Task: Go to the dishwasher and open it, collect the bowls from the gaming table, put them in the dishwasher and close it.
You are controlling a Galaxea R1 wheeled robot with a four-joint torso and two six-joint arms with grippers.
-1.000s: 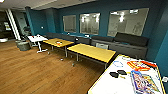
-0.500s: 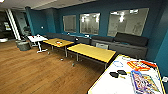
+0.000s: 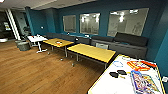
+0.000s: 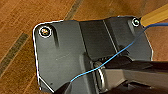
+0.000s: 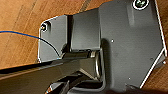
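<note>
The gaming table [image 3: 110, 86], white-topped with a thin yellow edge, stands at the lower right of the head view, close to me. On it lie colourful board-game boxes [image 3: 143, 82], an orange-red box [image 3: 139, 65], two small dark things [image 3: 117, 73] and a round pale-rimmed thing [image 3: 117, 63] that may be a bowl; I cannot tell. The dishwasher is out of view. Both wrist views look down past my own dark plates at wooden floor [image 5: 17, 30].
Two yellow-topped tables [image 3: 93, 52] [image 3: 58, 42] stand in a row ahead, with a dark sofa bench [image 3: 130, 43] along the blue wall behind them. A small white table [image 3: 37, 38] and grey round stools [image 3: 23, 45] are at the far left. Wooden floor [image 3: 37, 72] stretches left.
</note>
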